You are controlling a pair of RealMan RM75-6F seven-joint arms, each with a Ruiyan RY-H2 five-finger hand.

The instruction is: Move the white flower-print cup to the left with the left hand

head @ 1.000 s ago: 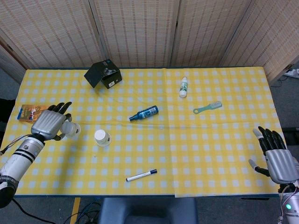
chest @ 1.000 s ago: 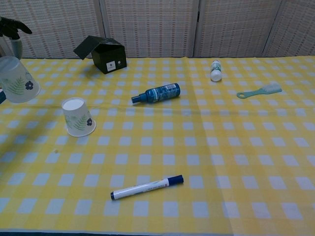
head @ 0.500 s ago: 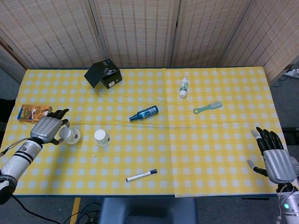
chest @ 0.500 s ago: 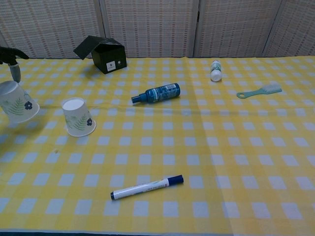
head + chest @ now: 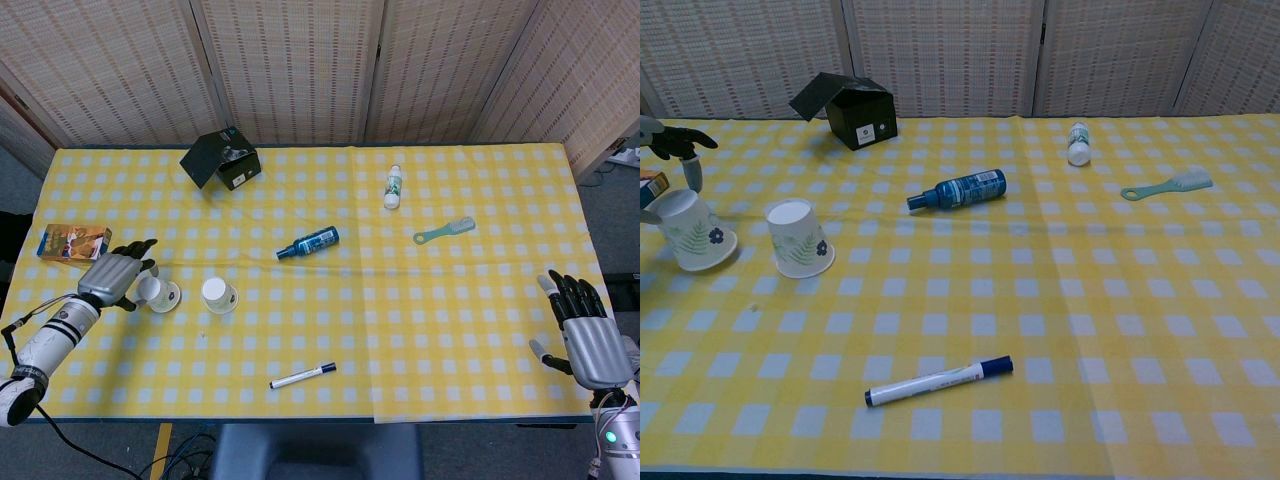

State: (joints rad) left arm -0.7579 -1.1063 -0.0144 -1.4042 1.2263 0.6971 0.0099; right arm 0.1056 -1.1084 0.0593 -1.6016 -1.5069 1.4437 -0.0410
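A white flower-print cup (image 5: pixel 156 293) (image 5: pixel 696 232) stands upside down on the yellow checked tablecloth near the table's left side, leaning slightly. My left hand (image 5: pixel 114 275) is around it from the left, its fingers (image 5: pixel 676 143) over the top, and still holds it. A second, similar flower-print cup (image 5: pixel 219 294) (image 5: pixel 799 238) stands upside down just to its right, apart from the hand. My right hand (image 5: pixel 588 337) hangs open off the table's front right corner and holds nothing; the chest view does not show it.
An orange box (image 5: pixel 73 242) lies just behind my left hand. A black open box (image 5: pixel 222 158) sits at the back left. A blue bottle (image 5: pixel 309 243), a white bottle (image 5: pixel 393 187) and a green brush (image 5: pixel 445 230) lie mid-table. A marker (image 5: pixel 302 376) lies near the front edge.
My left hand has brought the cup down from the air onto the tablecloth. The right hand has barely shifted.
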